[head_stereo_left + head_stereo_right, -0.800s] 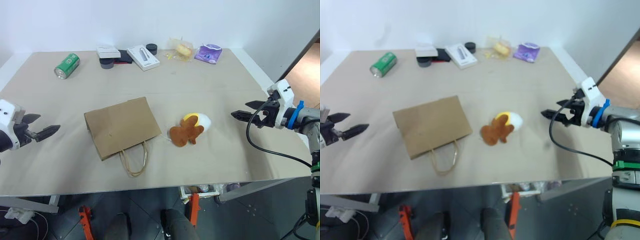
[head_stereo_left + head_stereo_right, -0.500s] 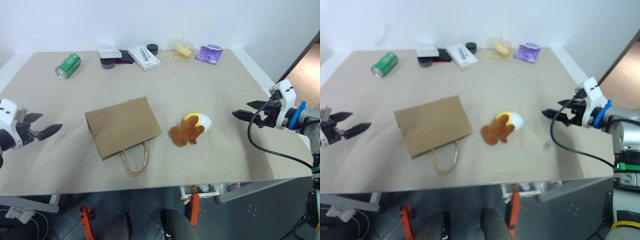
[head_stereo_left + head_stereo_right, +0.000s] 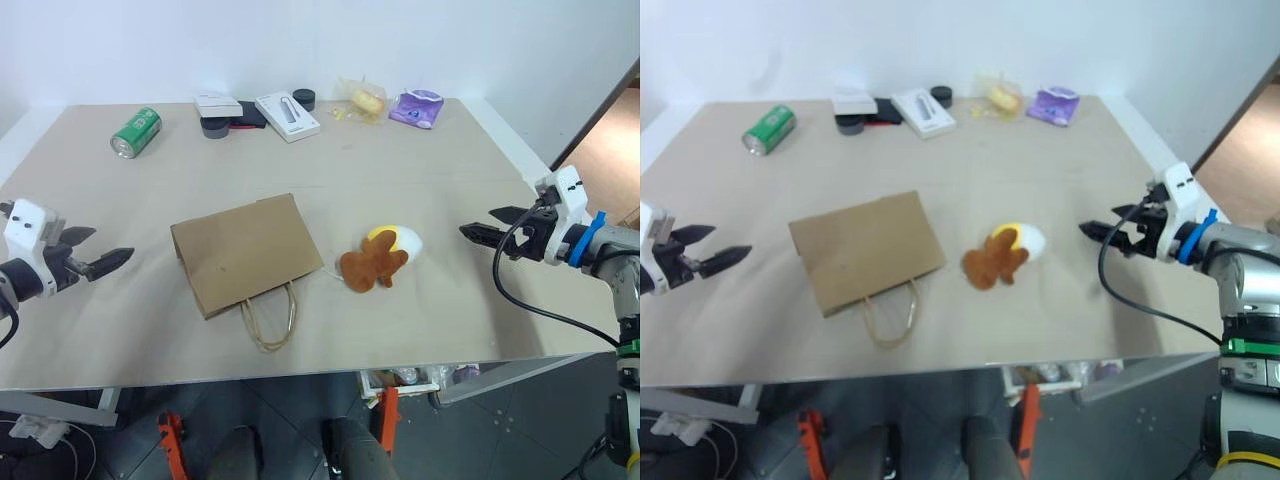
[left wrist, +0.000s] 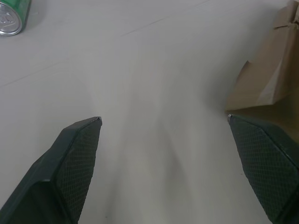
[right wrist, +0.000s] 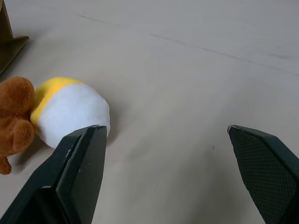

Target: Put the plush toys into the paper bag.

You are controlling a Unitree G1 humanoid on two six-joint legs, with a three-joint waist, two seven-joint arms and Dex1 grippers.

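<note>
Plush toys (image 3: 379, 258) touching beside flat paper bag (image 3: 245, 253), left end effector (image 3: 105, 261) and right end effector (image 3: 481, 224) both spread empty

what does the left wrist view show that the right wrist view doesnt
Left wrist view alone: the end of a green soda can lying on its side, and a broad stretch of the brown paper bag beside one finger of the open left hand.

Right wrist view alone: the two plush toys touching each other, the white egg plush with a yellow patch and the fuzzy brown plush animal, ahead of the open right hand.

Both: the beige tabletop, each hand's own two black fingers spread apart with nothing between them, and some brown paper at a picture edge.
</note>
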